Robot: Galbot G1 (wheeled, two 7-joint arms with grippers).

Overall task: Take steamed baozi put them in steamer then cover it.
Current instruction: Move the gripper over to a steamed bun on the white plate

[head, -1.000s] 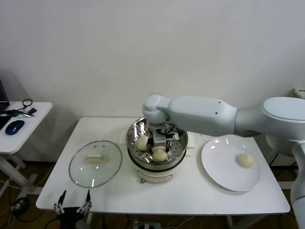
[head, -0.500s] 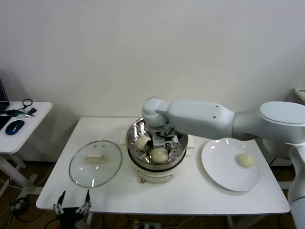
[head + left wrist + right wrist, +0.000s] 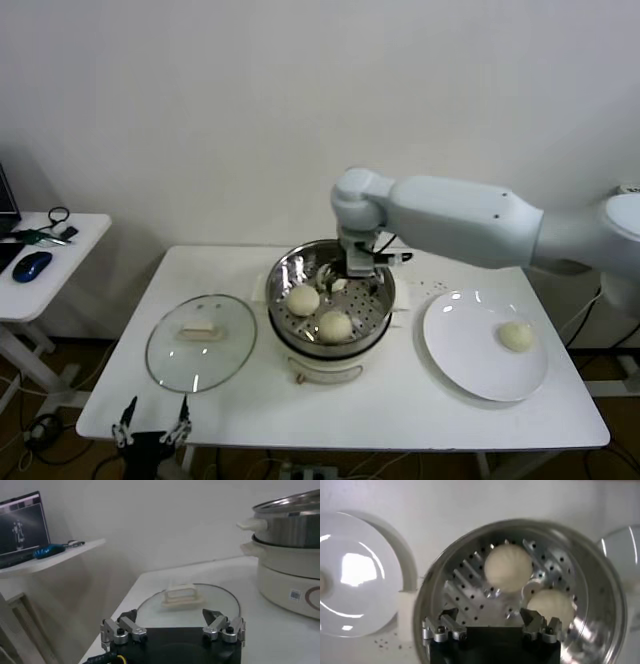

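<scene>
The steamer point(image 3: 382, 285) stands mid-table; it also shows in the right wrist view point(image 3: 600, 580). Three steamed baozi point(image 3: 303, 299) point(image 3: 335, 325) lie on its perforated tray, and two show in the right wrist view point(image 3: 508, 568) point(image 3: 551, 605). A fourth baozi point(image 3: 516, 335) lies on the white plate point(image 3: 470, 350) to the right. My right gripper point(image 3: 345, 275) point(image 3: 490, 616) hovers over the steamer's back part, open and empty. My left gripper point(image 3: 152, 428) point(image 3: 170, 617) is parked low at the table's front left edge, open and empty.
The glass lid point(image 3: 200, 345) with a cream handle point(image 3: 182, 594) lies flat on the table left of the steamer. A small side table point(image 3: 70, 235) with a blue mouse point(image 3: 30, 266) stands farther left. A wall is behind the table.
My right gripper has risen out of the steamer and moved back and to the right. The baozi in the steamer have stayed in place. The left arm has not moved.
</scene>
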